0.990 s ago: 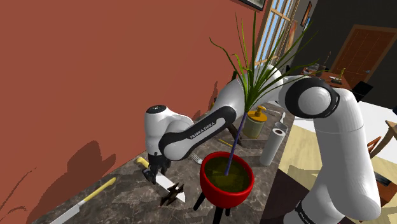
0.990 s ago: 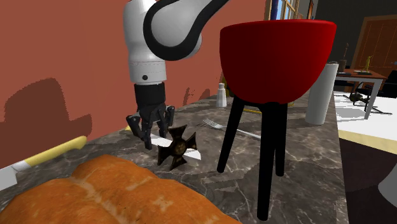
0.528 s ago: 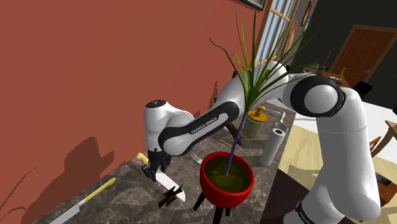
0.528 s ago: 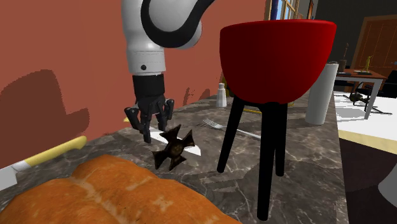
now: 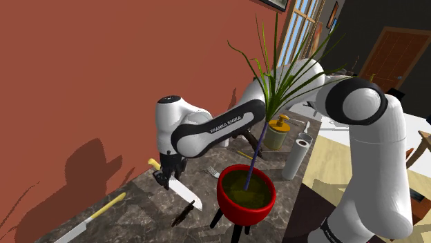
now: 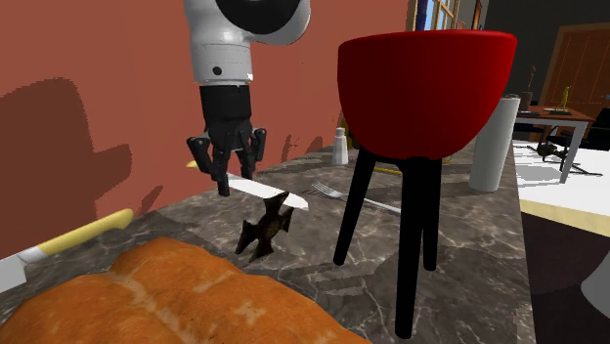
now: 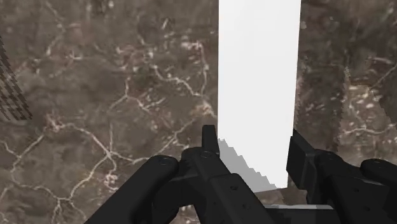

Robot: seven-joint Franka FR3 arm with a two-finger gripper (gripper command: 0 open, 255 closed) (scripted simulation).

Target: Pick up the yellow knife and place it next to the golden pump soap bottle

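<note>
We found the yellow-handled knife (image 5: 185, 193) pinched at its blade between the black fingers of the gripper (image 5: 167, 181). It hung clear of the dark marble tabletop (image 5: 138, 200), its white blade pointing to 4 o'clock in the shoulder view. We judged the lift to be the step in hand. The pump soap bottle (image 5: 278, 134) stood well apart at 2 o'clock. The red planter (image 5: 245, 200) stood at 3 o'clock. The carry will call for a path skirting the planter.
</note>
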